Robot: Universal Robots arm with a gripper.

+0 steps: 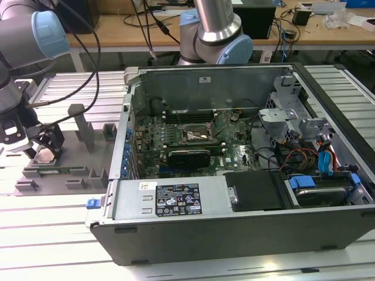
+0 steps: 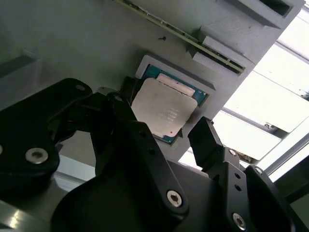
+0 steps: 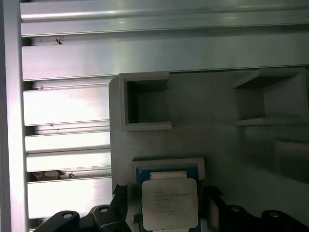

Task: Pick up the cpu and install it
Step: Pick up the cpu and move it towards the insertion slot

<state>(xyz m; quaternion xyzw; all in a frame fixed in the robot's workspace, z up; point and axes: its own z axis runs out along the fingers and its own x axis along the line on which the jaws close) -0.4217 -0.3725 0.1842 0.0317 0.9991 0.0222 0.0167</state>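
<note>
The small square silvery cpu (image 2: 164, 113) lies in its recess on the grey plastic tray (image 2: 72, 43). The jaws of the black gripper (image 2: 163, 110) stand spread on both sides of it. You should centre them and close gently on its edges.

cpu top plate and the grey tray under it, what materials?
cpu: top plate looks like metal, dull silvery with a soft sheen. grey tray: probably plastic; flat matte grey, no glare, blocky pockets formed in it.
</note>
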